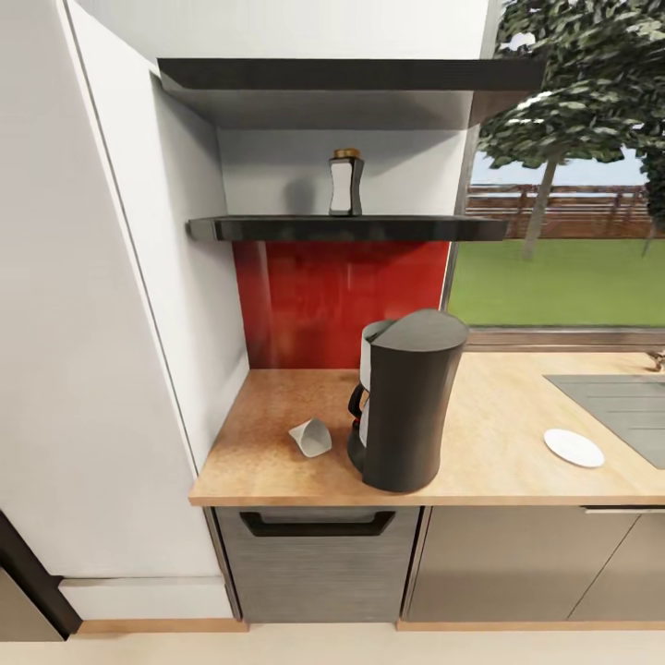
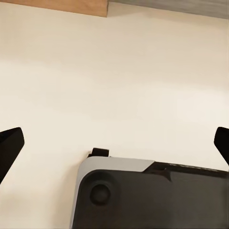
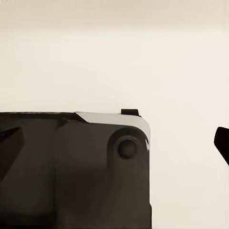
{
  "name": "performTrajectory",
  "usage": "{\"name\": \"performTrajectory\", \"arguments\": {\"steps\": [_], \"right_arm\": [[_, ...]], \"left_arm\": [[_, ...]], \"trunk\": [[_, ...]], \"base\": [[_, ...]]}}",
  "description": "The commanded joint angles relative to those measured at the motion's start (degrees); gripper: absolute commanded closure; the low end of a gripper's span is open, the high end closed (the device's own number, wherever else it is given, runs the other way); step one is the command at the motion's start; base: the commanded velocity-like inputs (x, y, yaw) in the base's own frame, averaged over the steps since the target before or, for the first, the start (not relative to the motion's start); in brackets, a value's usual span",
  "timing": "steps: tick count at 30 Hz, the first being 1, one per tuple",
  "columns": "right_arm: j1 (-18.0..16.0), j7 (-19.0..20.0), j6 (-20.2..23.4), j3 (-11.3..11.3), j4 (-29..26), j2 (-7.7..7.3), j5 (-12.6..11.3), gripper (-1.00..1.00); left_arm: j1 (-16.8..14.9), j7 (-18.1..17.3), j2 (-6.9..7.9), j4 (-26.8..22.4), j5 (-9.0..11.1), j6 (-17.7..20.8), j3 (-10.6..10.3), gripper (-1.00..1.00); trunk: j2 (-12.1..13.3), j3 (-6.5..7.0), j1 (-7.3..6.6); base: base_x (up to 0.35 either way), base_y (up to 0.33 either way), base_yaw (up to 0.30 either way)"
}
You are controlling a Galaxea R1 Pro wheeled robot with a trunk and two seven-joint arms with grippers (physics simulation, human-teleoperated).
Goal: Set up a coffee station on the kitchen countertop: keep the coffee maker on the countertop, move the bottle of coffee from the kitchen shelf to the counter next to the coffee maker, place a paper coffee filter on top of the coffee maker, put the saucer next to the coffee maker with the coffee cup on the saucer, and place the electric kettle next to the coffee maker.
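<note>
Both arms hang low, pointing down at pale floor. The left gripper (image 2: 114, 143) has its dark fingertips at opposite edges of its wrist view, so it is spread wide and empty, above a corner of the robot's own base (image 2: 152, 195). The right gripper (image 3: 114, 143) is likewise wide apart and holds nothing.

From the head view, the landmark is the coffee maker (image 1: 406, 406), a tall dark grey machine standing on the countertop (image 1: 499, 406) close to its front edge. Just beside the coffee maker, on its left, the paper coffee filter (image 1: 311, 437) lies tipped on its side. Well to the coffee maker's right, the white saucer (image 1: 574, 447) sits near the sink (image 1: 619, 406). Above and behind the coffee maker, against the wall, the bottle of coffee (image 1: 345, 183) stands upright on the thin black shelf (image 1: 342, 227), under a thicker black shelf (image 1: 342, 78).

Likely risks: the bottle sits high and in a narrow gap between the two shelves, so a reaching arm could strike the upper shelf or knock the bottle over. The coffee maker is directly beneath that path and near the edge; a forearm brushing it could push it or sweep the light filter off the counter.
</note>
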Motion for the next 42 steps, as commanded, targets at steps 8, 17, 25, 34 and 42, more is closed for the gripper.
{"name": "performTrajectory", "arguments": {"steps": [8, 17, 25, 34, 42], "right_arm": [[0.0, 0.0, -0.1, 0.0, -0.1, 0.0, 0.0, -1.0], [0.0, 0.0, -0.1, 0.0, -0.1, 0.0, 0.0, -1.0], [0.0, 0.0, -0.1, 0.0, -0.1, 0.0, 0.0, -1.0], [0.0, 0.0, -0.1, 0.0, -0.1, 0.0, 0.0, -1.0], [0.0, 0.0, -0.1, 0.0, -0.1, 0.05, -0.1, -1.0]], "left_arm": [[0.0, 0.0, -0.03, 0.0, 0.3, -0.1, 0.0, -1.0], [0.0, 0.0, -0.03, 0.0, 0.3, -0.1, 0.0, -1.0], [0.0, 0.0, -0.01, 0.0, 0.3, -0.1, 0.0, -1.0], [0.0, 0.0, -0.02, 0.0, 0.3, -0.1, 0.0, -1.0], [0.0, 0.0, -0.12, 0.0, 0.0, -0.1, 0.0, -1.0]], "trunk": [[3.1, 1.35, -1.73], [3.9, 1.71, -2.17], [3.9, 1.71, -2.17], [3.9, 1.71, -2.17], [3.9, 1.71, -2.17]], "base": [[0.0, 0.0, 0.0], [0.0, 0.0, 0.0], [0.0, 0.0, 0.0], [0.0, 0.0, 0.0], [0.0, 0.0, 0.0]]}}
